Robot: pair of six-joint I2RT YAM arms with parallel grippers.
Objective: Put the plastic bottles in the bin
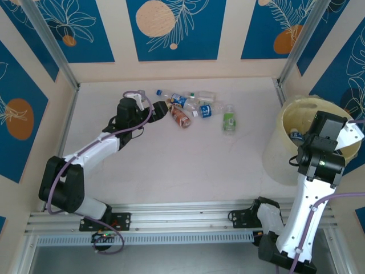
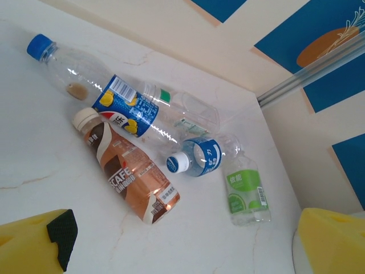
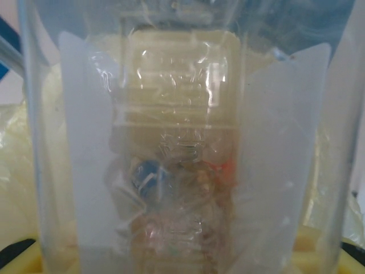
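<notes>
Several plastic bottles lie in a cluster at the far middle of the table: a brown-label bottle [image 1: 181, 118] [image 2: 128, 174], a long one with a blue and yellow label [image 1: 178, 100] [image 2: 122, 105], a short blue-label one [image 1: 204, 110] [image 2: 199, 157], a green-label one [image 1: 228, 121] [image 2: 246, 188] and a clear one [image 2: 188, 111]. My left gripper [image 1: 162, 109] [image 2: 182, 245] stands open just left of the brown-label bottle, touching nothing. My right gripper [image 1: 302, 137] [image 3: 182, 251] hangs over the bin [image 1: 279, 154], shut on a clear crushed bottle [image 3: 182, 142]. Blue and red bottle parts show blurred behind it.
The bin stands at the table's right edge, close to the right arm. Walls with blue panels close the table at the back and on both sides, and metal posts [image 1: 293, 45] stand in the far corners. A rail [image 1: 182, 220] runs along the near edge.
</notes>
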